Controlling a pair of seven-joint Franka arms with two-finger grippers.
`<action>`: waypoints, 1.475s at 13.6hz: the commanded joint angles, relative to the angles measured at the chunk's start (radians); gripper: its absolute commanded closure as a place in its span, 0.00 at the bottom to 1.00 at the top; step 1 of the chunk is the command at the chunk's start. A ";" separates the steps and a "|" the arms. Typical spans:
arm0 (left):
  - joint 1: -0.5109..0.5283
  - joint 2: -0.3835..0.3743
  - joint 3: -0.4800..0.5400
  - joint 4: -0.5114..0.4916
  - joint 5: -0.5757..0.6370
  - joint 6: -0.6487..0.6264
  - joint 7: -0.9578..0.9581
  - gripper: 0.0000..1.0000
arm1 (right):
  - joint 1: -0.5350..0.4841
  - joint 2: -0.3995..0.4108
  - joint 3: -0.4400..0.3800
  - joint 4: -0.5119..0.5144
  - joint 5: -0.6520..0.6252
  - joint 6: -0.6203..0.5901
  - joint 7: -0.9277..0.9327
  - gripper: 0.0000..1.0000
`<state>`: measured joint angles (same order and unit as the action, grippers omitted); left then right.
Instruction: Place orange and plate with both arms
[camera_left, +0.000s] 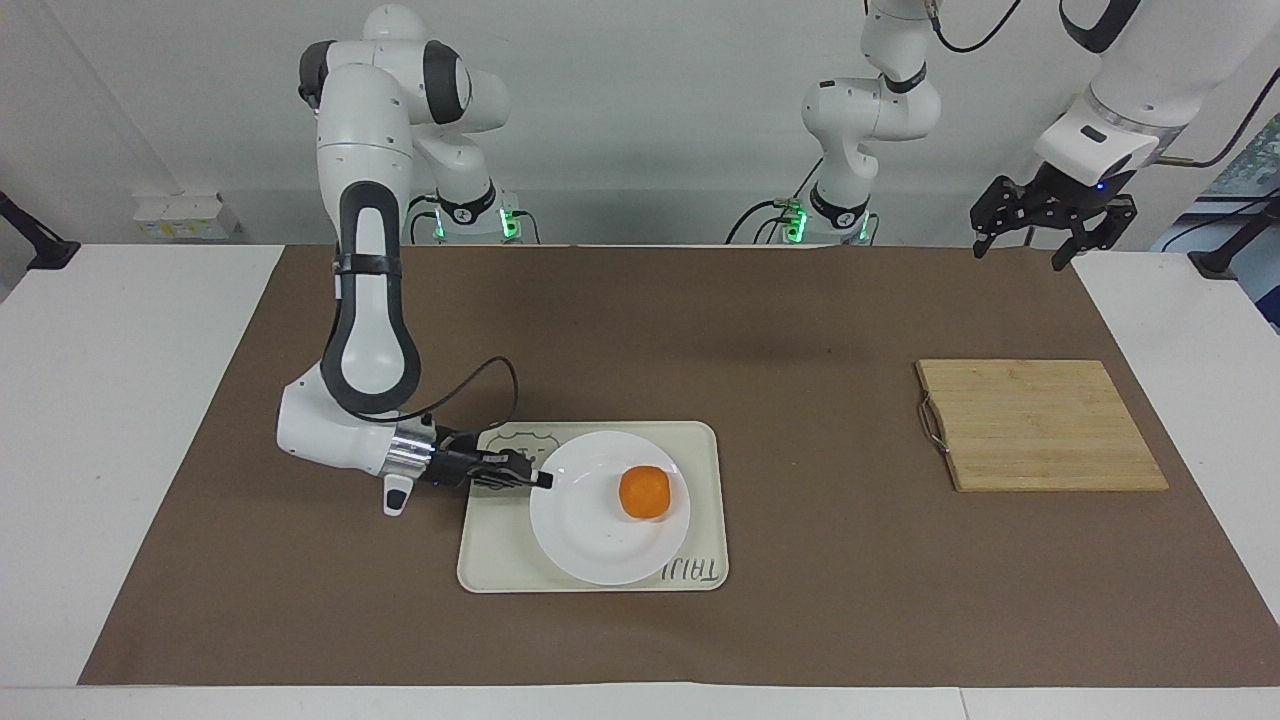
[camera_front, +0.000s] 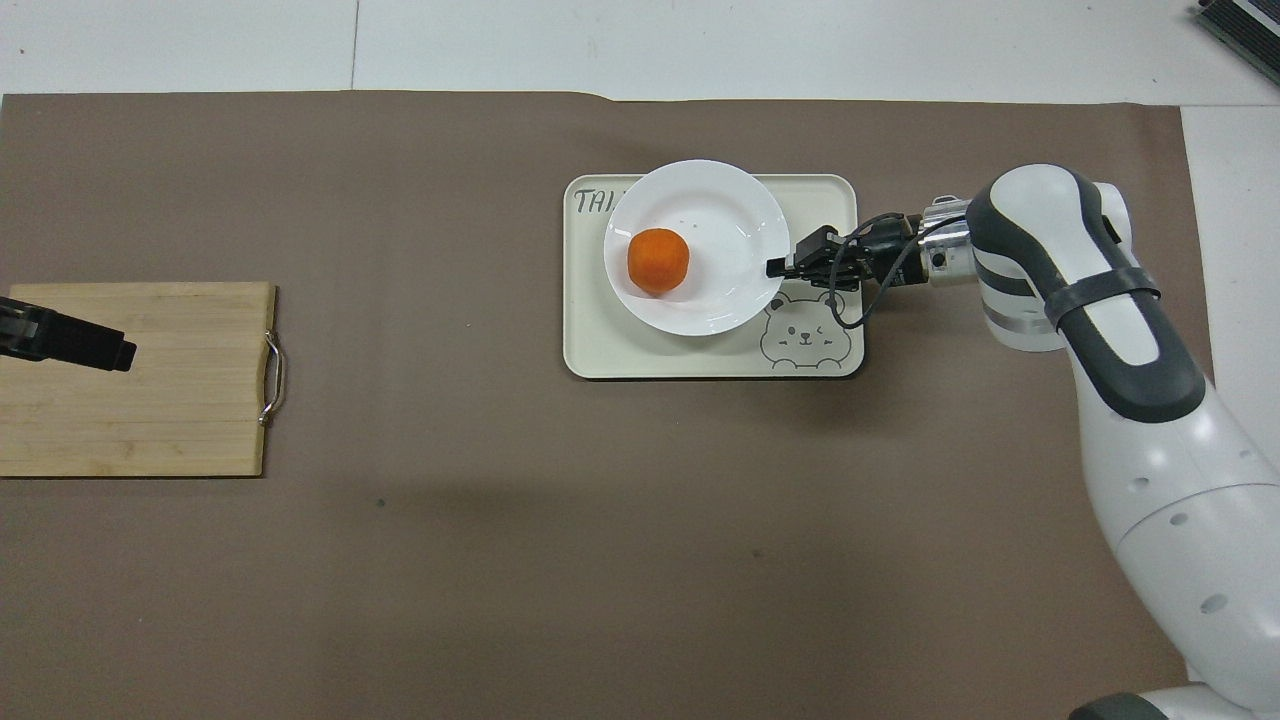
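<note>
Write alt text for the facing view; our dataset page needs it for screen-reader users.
The right gripper is shut on the rim of a white plate holding an orange, over a cream tray. The left gripper waits, open, raised near a bamboo cutting board.

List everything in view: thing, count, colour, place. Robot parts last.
orange: 1, bright orange, on the plate.
plate: 1, white, held just above the tray.
tray: 1, cream with bear drawing, mid-table toward the right arm's end.
cutting board: 1, light wood with metal handle, toward the left arm's end.
table cover: 1, brown, over the white table.
right gripper: 1, black, shut on the plate's rim.
left gripper: 1, black, open, waiting raised over the cutting board.
</note>
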<state>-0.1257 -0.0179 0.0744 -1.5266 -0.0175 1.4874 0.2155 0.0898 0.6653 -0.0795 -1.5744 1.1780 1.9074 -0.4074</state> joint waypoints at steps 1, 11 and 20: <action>0.012 -0.024 -0.012 -0.024 0.010 0.001 0.005 0.00 | -0.012 -0.018 0.012 -0.021 -0.015 -0.014 -0.024 1.00; 0.012 -0.022 -0.012 -0.024 0.010 0.001 0.005 0.00 | -0.019 -0.046 0.010 -0.078 -0.031 -0.027 -0.057 1.00; 0.012 -0.024 -0.012 -0.024 0.010 0.001 0.005 0.00 | -0.021 -0.055 0.001 -0.065 -0.061 -0.027 -0.050 0.00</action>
<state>-0.1257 -0.0179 0.0744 -1.5266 -0.0175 1.4874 0.2155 0.0833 0.6428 -0.0836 -1.6202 1.1528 1.8877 -0.4449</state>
